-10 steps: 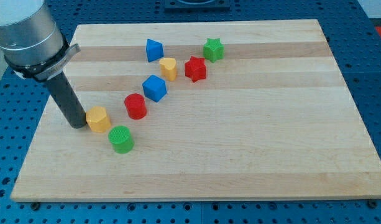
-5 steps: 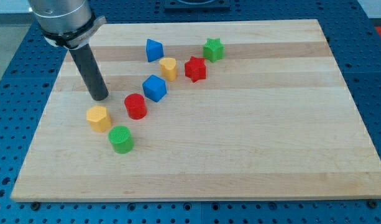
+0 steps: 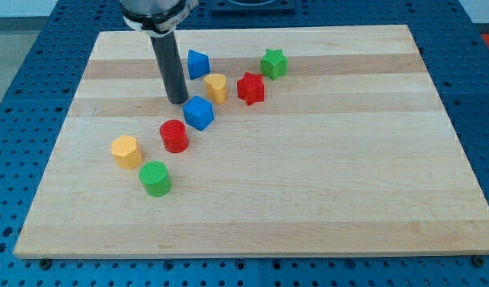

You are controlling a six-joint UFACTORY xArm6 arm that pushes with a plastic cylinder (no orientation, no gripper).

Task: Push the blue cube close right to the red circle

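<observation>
The blue cube (image 3: 199, 112) sits on the wooden board (image 3: 308, 159), just up and to the right of the red circle (image 3: 174, 135); the two are close but apart. My tip (image 3: 178, 100) stands just up and left of the blue cube, near its upper-left corner, and above the red circle. I cannot tell whether the tip touches the cube.
A second blue block (image 3: 198, 64) and a yellow block (image 3: 216, 87) lie right of the rod. A red star (image 3: 250, 88) and a green star (image 3: 273, 63) lie further right. A yellow block (image 3: 127, 151) and a green circle (image 3: 155, 178) lie at lower left.
My tip has moved from beside the yellow block at lower left up and to the right, to just upper left of the blue cube. No block has moved.
</observation>
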